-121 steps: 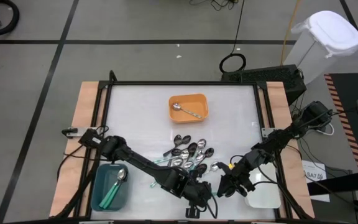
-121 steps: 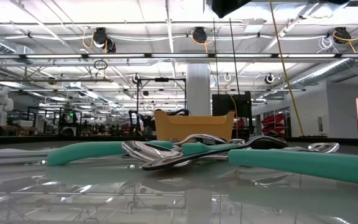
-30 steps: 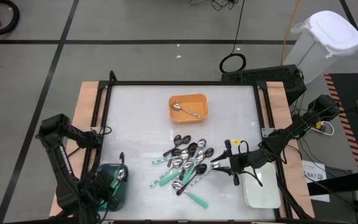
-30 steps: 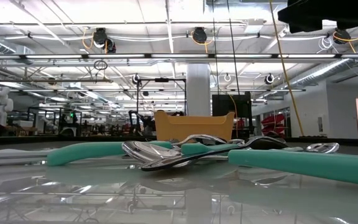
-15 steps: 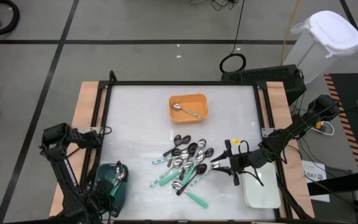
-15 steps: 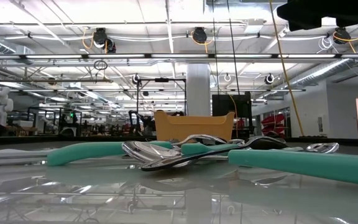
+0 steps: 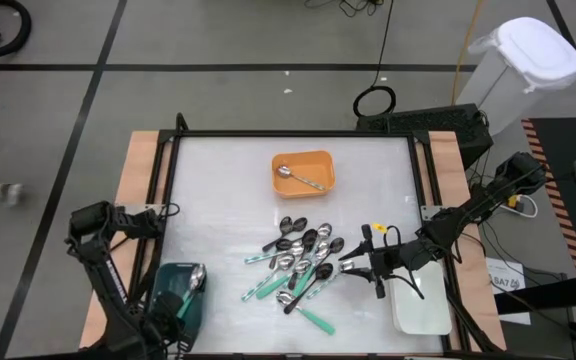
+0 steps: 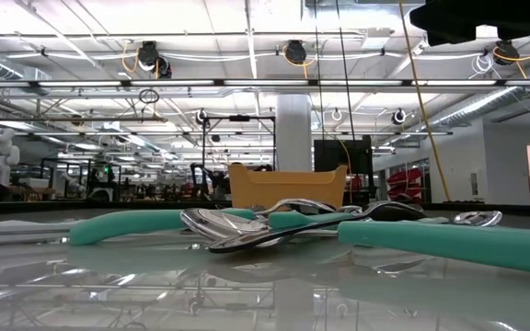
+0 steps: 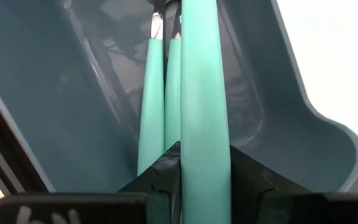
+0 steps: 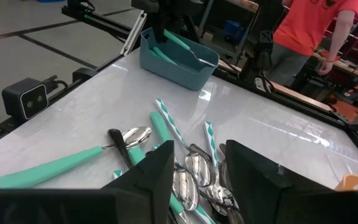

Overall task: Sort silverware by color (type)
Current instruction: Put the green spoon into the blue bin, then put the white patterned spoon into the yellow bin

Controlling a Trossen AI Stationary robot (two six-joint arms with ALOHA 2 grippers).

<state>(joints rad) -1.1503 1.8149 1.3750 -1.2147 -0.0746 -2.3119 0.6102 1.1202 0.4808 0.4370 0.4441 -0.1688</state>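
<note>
A pile of spoons (image 7: pixel 303 262), some with teal handles, some with teal-and-white striped handles and some black, lies on the table right of centre; it also shows in the low view (image 8: pixel 274 225) and the right wrist view (image 10: pixel 185 165). My left gripper (image 7: pixel 178 302) is over the teal tray (image 7: pixel 158 290) at the near left, shut on a teal-handled spoon (image 7: pixel 192 284). Two more teal-handled spoons (image 9: pixel 160 106) lie in that tray. My right gripper (image 7: pixel 348 263) is open and empty at the pile's right side, its fingers (image 10: pixel 253 168) above the spoons. My left gripper pinches the spoon's teal handle (image 9: pixel 204 137) between its two fingers. The handle runs straight forward from the fingers over the inside of the teal tray (image 9: pixel 73 112). The spoon's bowl end lies past the frame's edge; whether it rests on the tray cannot be told.
An orange tray (image 7: pixel 318 160) with one silver spoon (image 7: pixel 298 178) stands at the far middle. A white tray (image 7: pixel 423 310) lies at the near right under my right arm. A person in an orange shirt (image 10: pixel 312 25) stands beyond the table. A black frame (image 7: pixel 168 180) edges the table.
My left gripper has moved from above the spoon pile to over the teal tray, still shut on the spoon. My right gripper has moved and opened.
</note>
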